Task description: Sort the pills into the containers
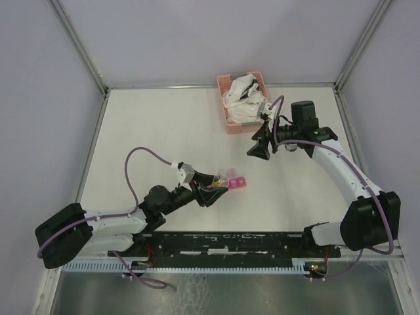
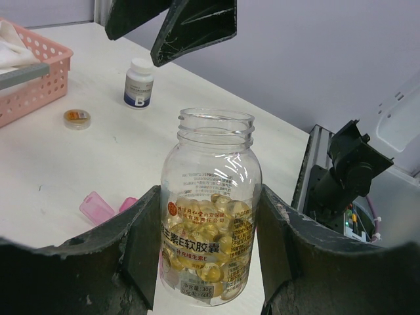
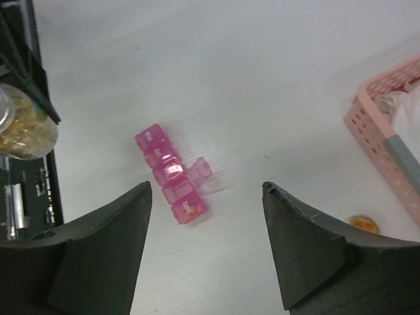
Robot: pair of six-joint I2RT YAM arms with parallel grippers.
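Left pincer [image 2: 210,220], jar [image 2: 211,157], table [image 2: 59,170], grey walls [image 2: 315,59]

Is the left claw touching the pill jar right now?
Touching. Left wrist view: both fingers of the left claw press flush against opposite sides of the pill jar, no gap on either side.

Left gripper [image 2: 210,197]: black fingers [image 2: 131,256]. Between them, a clear jar [image 2: 211,164] with red-orange label print; pills [image 2: 213,220] amber-yellow. Beyond it, bottle [image 2: 138,83] white with dark blue band; basket [image 2: 39,82] pale pink lattice. Under the right gripper [image 3: 205,187], containers [image 3: 172,173] translucent magenta-pink, one compartment showing orange, on the white table [image 3: 197,65].
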